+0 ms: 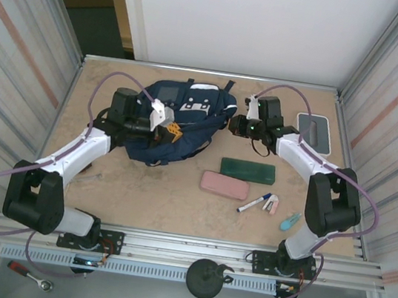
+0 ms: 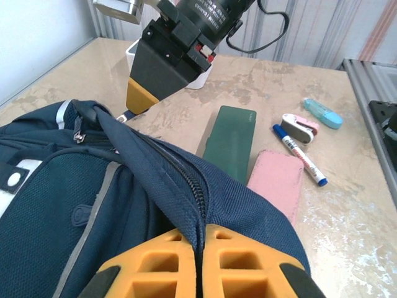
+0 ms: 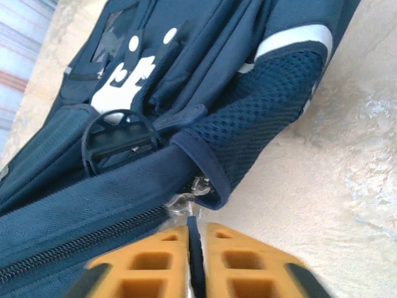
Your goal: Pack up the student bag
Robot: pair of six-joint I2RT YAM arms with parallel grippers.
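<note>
You won't find a word, number or brand here that you can actually read. In the left wrist view, the black motor housing (image 2: 211,12) on the other arm carries a line of white lettering, but it is cut off at the top edge and too blurred to make out. The marker (image 2: 302,158) has dark print on its white barrel that is too small to tell, and the bag (image 2: 93,205) shows just a faint oval mark (image 2: 80,214) on its front panel, with no letters you could pick out.
</note>
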